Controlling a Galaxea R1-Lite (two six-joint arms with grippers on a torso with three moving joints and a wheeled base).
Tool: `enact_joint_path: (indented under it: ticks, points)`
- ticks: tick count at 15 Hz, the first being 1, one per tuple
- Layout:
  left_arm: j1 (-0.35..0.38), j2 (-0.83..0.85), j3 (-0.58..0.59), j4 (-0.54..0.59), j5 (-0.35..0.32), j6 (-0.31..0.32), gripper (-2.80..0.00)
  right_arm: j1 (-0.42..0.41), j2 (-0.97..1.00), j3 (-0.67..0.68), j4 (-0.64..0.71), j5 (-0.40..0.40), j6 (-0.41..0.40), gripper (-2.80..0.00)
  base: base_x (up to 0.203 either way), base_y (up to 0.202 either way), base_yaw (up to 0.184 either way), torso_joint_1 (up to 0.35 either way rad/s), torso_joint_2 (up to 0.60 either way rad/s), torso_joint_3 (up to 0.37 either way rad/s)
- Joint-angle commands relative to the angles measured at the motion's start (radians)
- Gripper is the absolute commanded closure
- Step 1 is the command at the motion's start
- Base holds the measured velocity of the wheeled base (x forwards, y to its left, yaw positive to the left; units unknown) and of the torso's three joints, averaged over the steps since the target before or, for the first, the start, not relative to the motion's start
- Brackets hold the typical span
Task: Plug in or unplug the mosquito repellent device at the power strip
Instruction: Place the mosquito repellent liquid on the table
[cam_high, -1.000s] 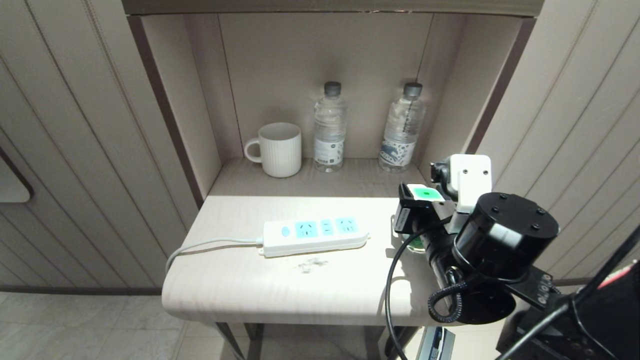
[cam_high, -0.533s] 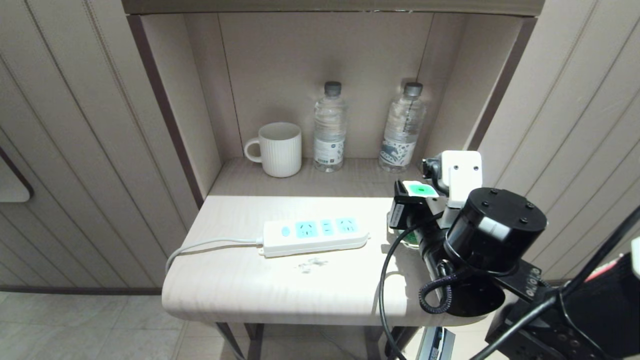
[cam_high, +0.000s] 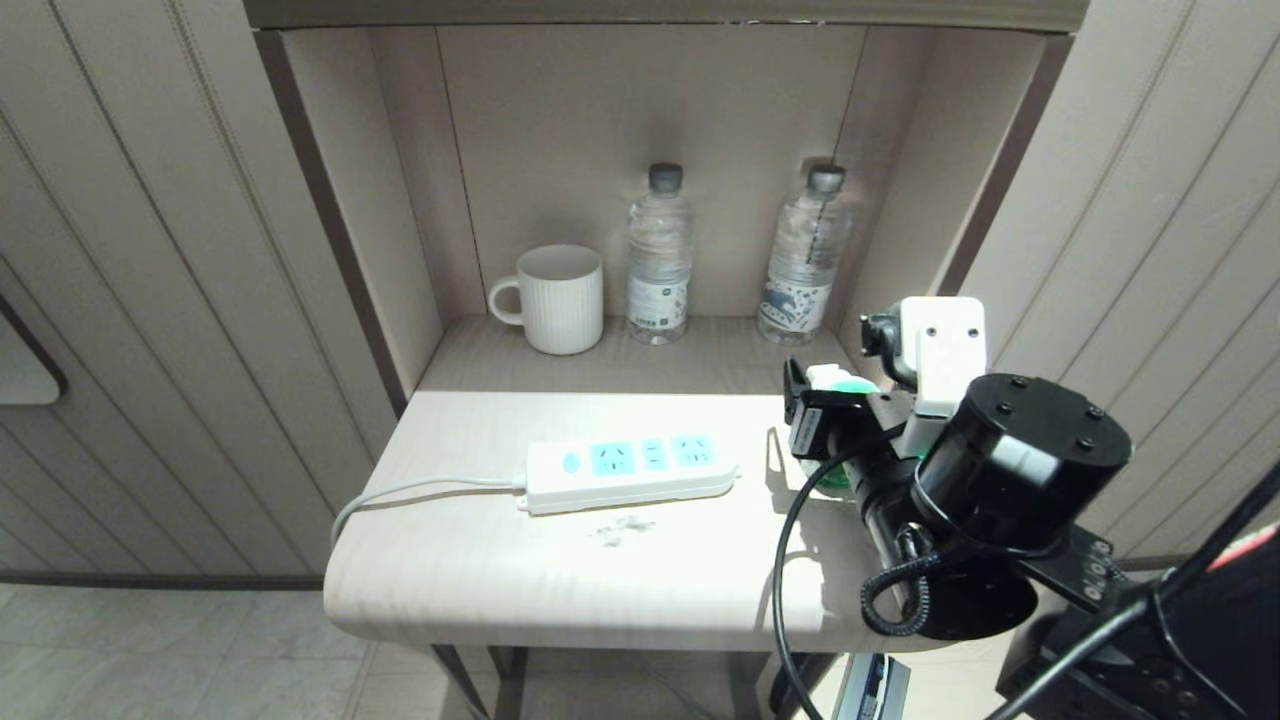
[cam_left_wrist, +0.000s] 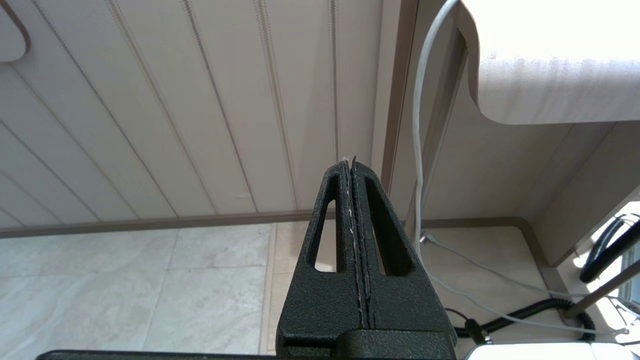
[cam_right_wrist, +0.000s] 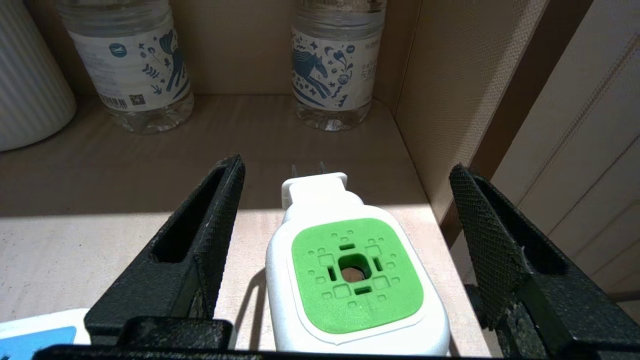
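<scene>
Repellent device (cam_right_wrist: 350, 280) upright, unplugged, right of power strip (cam_high: 625, 470)

- White power strip with blue socket faces (cam_high: 630, 472) lying mid-tabletop on the pale wooden table (cam_high: 480, 580).
- White-and-green mosquito repellent device (cam_right_wrist: 350, 280) standing right of it, unplugged.
- Ribbed white mug (cam_high: 555, 298) and two clear water bottles (cam_high: 658, 255) behind, in the alcove.

Head camera overlooks the table (cam_high: 560, 580); right wrist camera views it closely.

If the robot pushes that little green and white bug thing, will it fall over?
Probably yes. The mosquito repellent device stands upright on the table with a wide white head over a smaller bottle, so it looks top-heavy. Its plastic looks smooth, maybe slippery. The open right pincer sits around it without touching.
</scene>
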Motion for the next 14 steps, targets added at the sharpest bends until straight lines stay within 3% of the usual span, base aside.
enact_joint_path:
  ticks: [1, 14]
  points:
    - [0.0, 0.0, 0.0, 0.0, 0.0, 0.0, 0.0, 0.0, -0.025, 0.003, -0.009, -0.004, -0.012, -2.8, 0.0, 0.0, 0.0, 0.0, 0.0, 0.0]
    - [0.0, 0.0, 0.0, 0.0, 0.0, 0.0, 0.0, 0.063, -0.195, 0.06, 0.001, 0.003, -0.11, -2.8, 0.0, 0.0, 0.0, 0.0, 0.0, 0.0]
